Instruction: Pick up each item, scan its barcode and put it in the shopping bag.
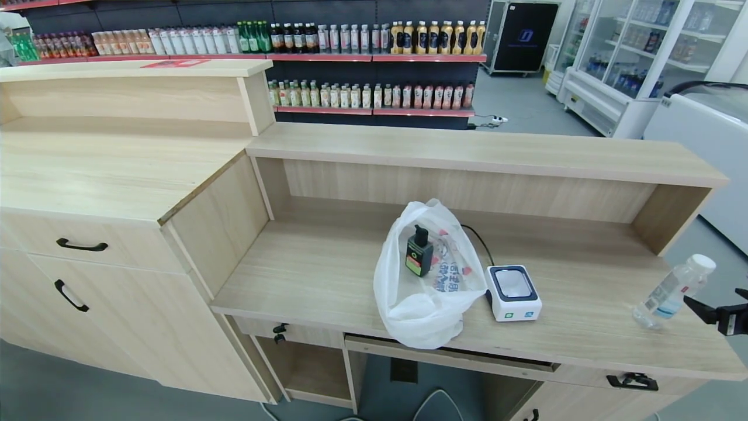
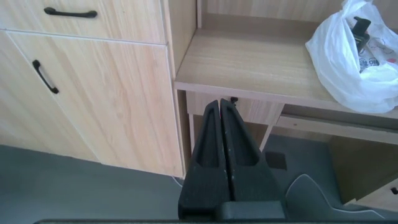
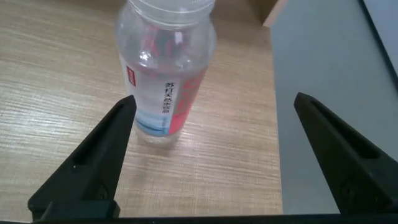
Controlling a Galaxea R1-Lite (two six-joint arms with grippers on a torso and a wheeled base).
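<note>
Head view: a pale wooden worktop [image 1: 327,275] with a raised ledge at the back carries a white plastic shopping bag [image 1: 421,310], which lies open near the front edge. A dark pump bottle [image 1: 419,252] with a green and red label stands inside the bag. Just beside the bag, on the robot's right, sits a small white scanner [image 1: 513,292] with a dark-framed window facing up, and a black cable [image 1: 480,241] runs from it behind the bag. Well apart from these, close to the worktop's right end, a clear water bottle [image 1: 672,290] with a white cap and a red and blue label stands on its base. The right pincer [image 1: 716,299] is level with the water bottle and just to its right, with its two black fingers spread wide. From the right wrist view the water bottle stands just ahead of that opening, nearer to one finger [image 3: 118,134] than to the other, and I cannot tell whether it touches that finger. The left pincer [image 2: 219,106] has its fingers pressed together with nothing between them; it is held above the worktop's level, in front of the cabinet [image 2: 118,99] with black handles. Behind the ledge, store shelves [image 1: 374,57] hold rows of drinks.
</note>
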